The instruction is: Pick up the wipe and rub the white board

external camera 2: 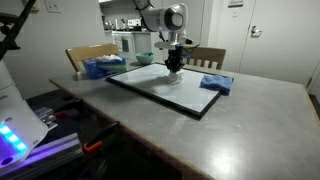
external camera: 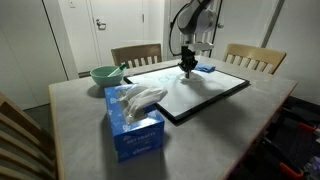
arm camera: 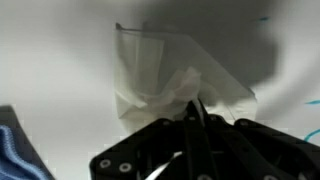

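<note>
The white board (external camera: 215, 92) (external camera 2: 150, 85) lies flat on the table, black-framed, with faint blue marks. My gripper (external camera: 187, 68) (external camera 2: 173, 70) stands low over its far part. In the wrist view the gripper (arm camera: 196, 112) is shut on the wipe (arm camera: 160, 75), a thin crumpled white sheet that spreads out from the fingertips over the white board (arm camera: 50, 60). In an exterior view the wipe (external camera 2: 175, 78) is a small pale patch under the fingers, against the board.
A folded blue cloth (external camera: 206, 68) (external camera 2: 216, 84) (arm camera: 14, 148) lies by the board's far edge. A blue tissue box (external camera: 133, 125) (external camera 2: 100, 67) and a green bowl (external camera: 105, 74) stand on the table beside the board. Wooden chairs (external camera: 135, 54) surround the table.
</note>
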`<action>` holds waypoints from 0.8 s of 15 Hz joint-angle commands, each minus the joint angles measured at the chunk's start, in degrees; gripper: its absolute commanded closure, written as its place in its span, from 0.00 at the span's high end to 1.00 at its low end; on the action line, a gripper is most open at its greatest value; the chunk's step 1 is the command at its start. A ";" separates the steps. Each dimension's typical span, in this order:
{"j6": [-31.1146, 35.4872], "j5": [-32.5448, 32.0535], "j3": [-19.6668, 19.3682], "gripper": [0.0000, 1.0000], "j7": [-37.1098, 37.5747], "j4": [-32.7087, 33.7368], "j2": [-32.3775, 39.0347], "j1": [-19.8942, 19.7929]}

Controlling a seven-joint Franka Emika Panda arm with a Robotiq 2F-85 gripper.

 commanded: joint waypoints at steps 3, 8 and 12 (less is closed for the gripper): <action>1.27 -0.48 -1.45 0.00 2.95 2.40 4.33 -0.58; -5.76 2.87 5.43 0.00 -4.38 1.23 2.48 -1.16; -10.81 3.02 4.84 0.00 -2.05 -1.51 1.11 -0.45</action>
